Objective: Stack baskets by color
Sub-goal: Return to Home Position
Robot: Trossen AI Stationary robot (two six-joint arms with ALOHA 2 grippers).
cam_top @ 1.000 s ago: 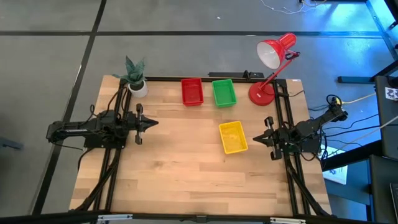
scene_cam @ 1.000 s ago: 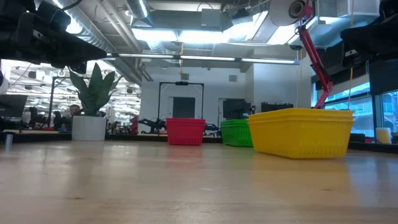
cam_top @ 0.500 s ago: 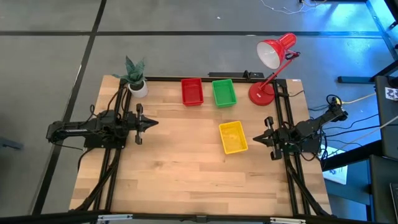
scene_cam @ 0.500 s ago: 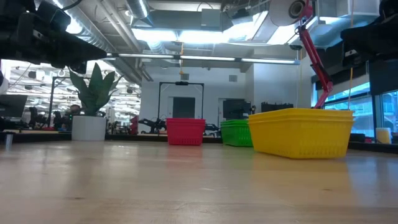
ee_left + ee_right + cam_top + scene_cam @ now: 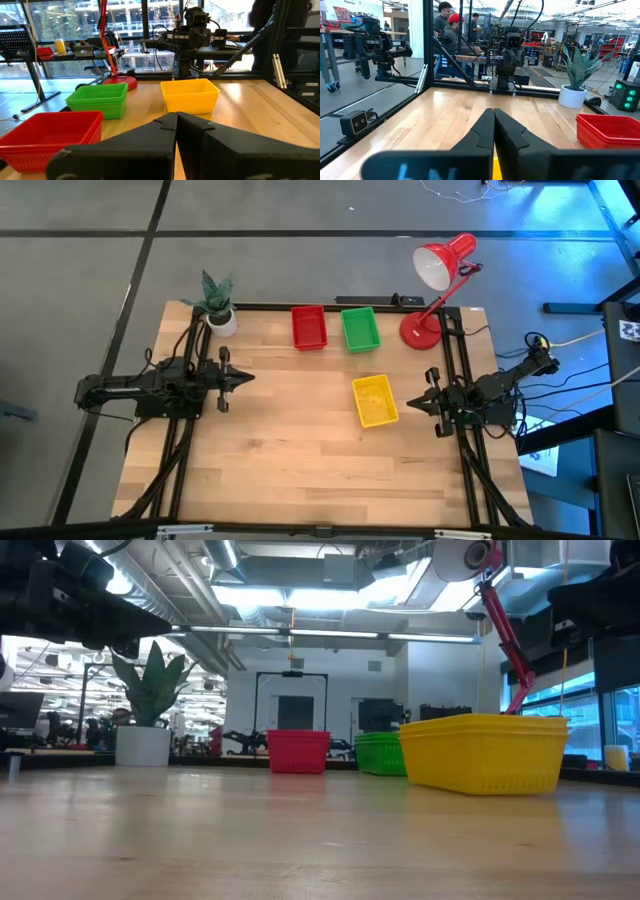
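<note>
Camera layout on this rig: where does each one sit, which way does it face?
High: overhead, straight down on wooden table; both arms, left pincer, right pincer.
Low: table-top height, level toward stack of yellow plastic mesh baskets; dark arm parts up top.
Left wrist: on left arm, faces right arm; own shut fingers.
Right wrist: on right arm, faces left arm; own shut fingers.
Shared: both wrist views see stack of red plastic mesh baskets.

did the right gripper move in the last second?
No. In the high view the right gripper keeps the same spot at the right edge of the table, same gap to the yellow baskets as before.
</note>
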